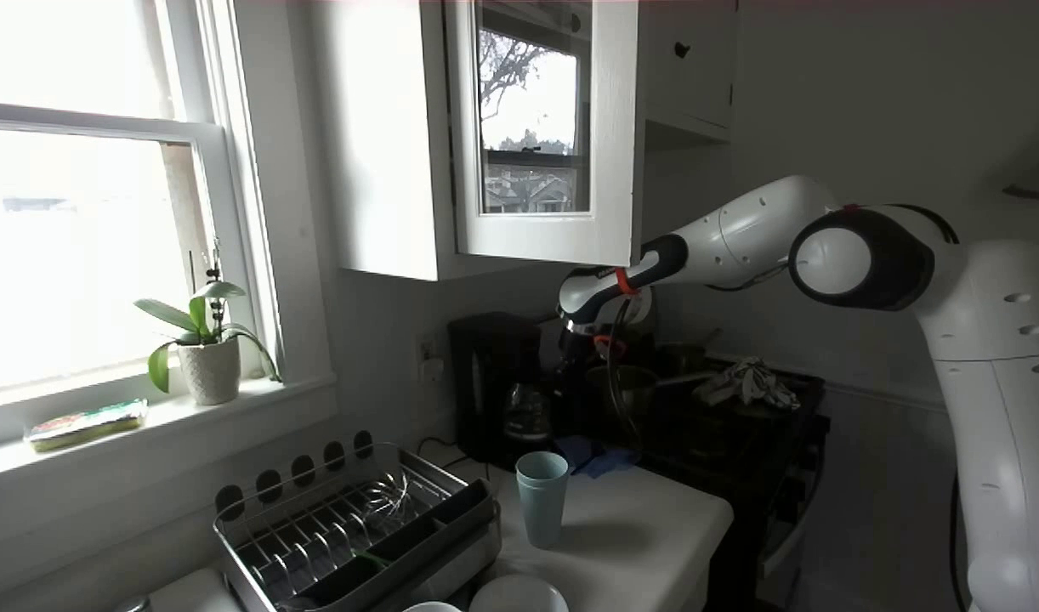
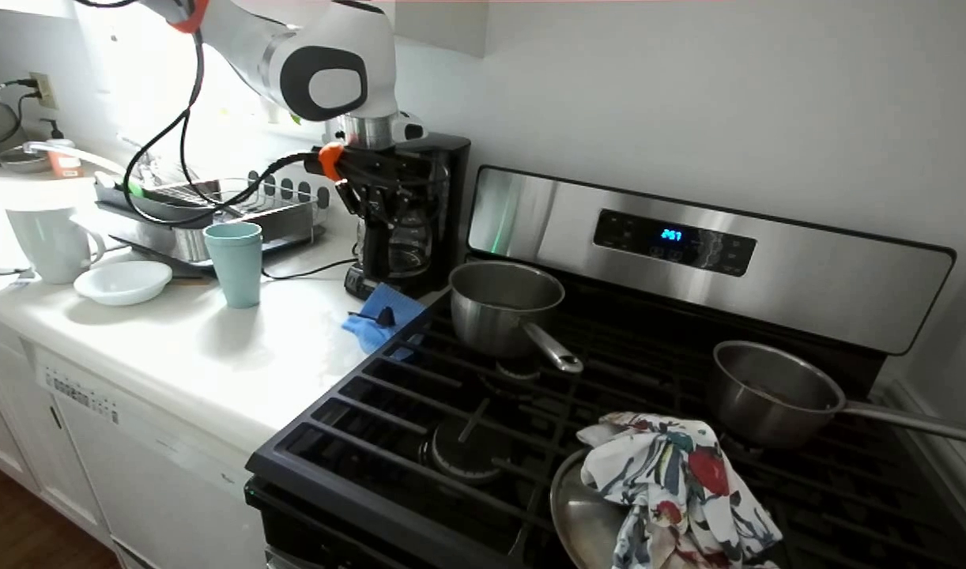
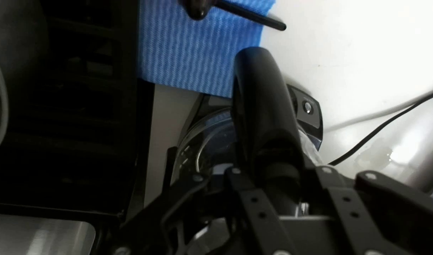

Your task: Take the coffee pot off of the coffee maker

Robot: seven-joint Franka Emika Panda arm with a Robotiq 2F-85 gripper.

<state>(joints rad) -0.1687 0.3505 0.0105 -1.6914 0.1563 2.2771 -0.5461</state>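
Note:
The coffee pot is a rounded clear-glass carafe with a black handle. It sits in the black coffee maker in both exterior views: coffee pot (image 1: 528,415), coffee maker (image 1: 477,348); coffee pot (image 2: 412,246), coffee maker (image 2: 456,190). In the wrist view the pot's handle (image 3: 264,95) runs up between my fingers, with the glass below it and the coffee maker's base knob (image 3: 308,107) beside it. My gripper (image 3: 280,173) has a finger on each side of the handle, close against it. The gripper (image 2: 376,212) stands in front of the machine. The fingertips are dark and partly hidden.
A blue cloth (image 2: 392,312) with a dark utensil lies by the coffee maker. A pale blue-green cup (image 2: 234,269) and a dish rack (image 1: 358,527) stand nearby. A metal pot (image 2: 499,316) sits on the adjoining stove. A cabinet door (image 1: 553,234) hangs open above.

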